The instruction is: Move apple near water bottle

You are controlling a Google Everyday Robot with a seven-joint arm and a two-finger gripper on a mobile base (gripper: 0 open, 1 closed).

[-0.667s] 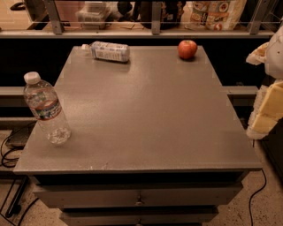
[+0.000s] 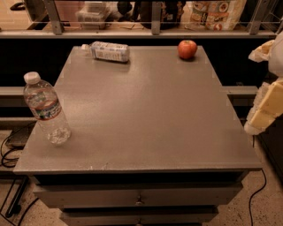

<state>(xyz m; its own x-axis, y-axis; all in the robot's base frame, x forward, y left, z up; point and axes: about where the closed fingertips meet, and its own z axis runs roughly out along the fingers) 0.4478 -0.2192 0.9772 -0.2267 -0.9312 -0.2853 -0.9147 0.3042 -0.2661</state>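
The red apple (image 2: 187, 49) sits at the far right corner of the grey table top (image 2: 141, 106). The water bottle (image 2: 46, 108), clear with a white cap and a narrow coloured label band, stands upright near the table's left edge at the front. My gripper (image 2: 264, 110) shows at the right edge of the view, off the table's right side, pale yellow and white, well in front of the apple and far right of the bottle. It holds nothing that I can see.
A second bottle (image 2: 108, 51) with a wide pale label lies on its side at the far left of the table. A shelf rail with bags and boxes (image 2: 212, 13) runs behind the table. Drawers (image 2: 139, 199) sit under the top. Cables (image 2: 9, 154) lie on the floor at left.
The gripper has stayed at the right edge with hardly any shift. The apple and both bottles have not moved.
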